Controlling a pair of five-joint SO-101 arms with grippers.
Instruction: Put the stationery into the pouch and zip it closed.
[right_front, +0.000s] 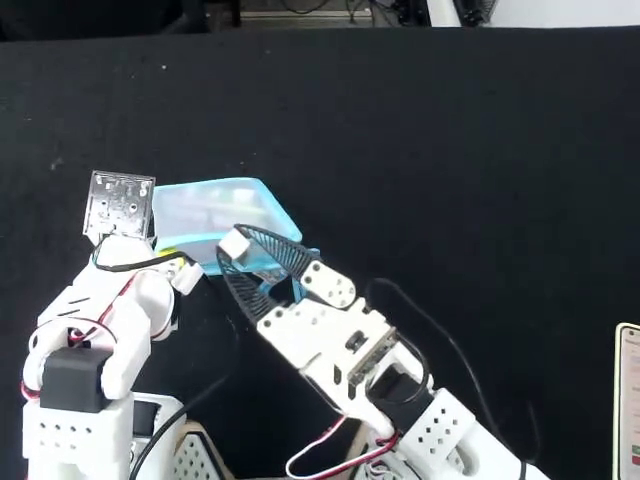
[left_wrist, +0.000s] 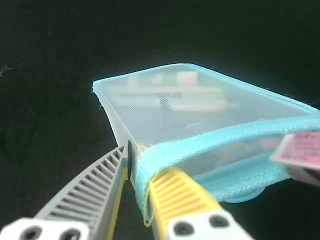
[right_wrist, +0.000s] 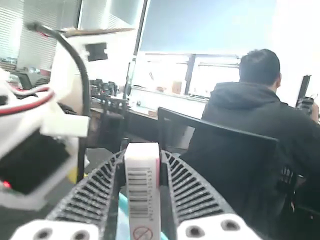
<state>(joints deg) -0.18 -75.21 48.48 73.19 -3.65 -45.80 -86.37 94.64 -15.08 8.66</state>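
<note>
– On the near side of the pouch (right_front: 215, 215), what lies there?

– Black surface (right_front: 450, 150), with both arms standing on it side by side. Their wrists lean in toward the pouch's near edge.

– The left tool (left_wrist: 135, 160): spread or closed?

– Pressed together on the pouch's pale blue rim, at a near corner. The grey finger (left_wrist: 95, 185) sits on one side of the rim and the yellow finger (left_wrist: 175, 195) on the other, so the mesh wall stands up from that corner.

– And the right tool (right_wrist: 142, 155)?

– Pinching a small white box (right_wrist: 142, 190), upright between its ribbed fingers, with pink along one side. It hangs at the pouch's open mouth, just beside the corner that the left tool grips. Whether the box touches the rim I cannot tell.

– Inside the pouch?

– Stationery (left_wrist: 190, 97), white and green pieces showing dimly through the mesh toward the far end.

– Beyond the pouch?

– Bare black surface up to its far edge. Well off to the side of the pouch, a flat thing (right_front: 628, 400) with a white rim lies at the surface's border.

– The room?

– Past the right tool, a black chair (right_wrist: 220, 160) and bright windows (right_wrist: 210, 75) behind it.
</note>
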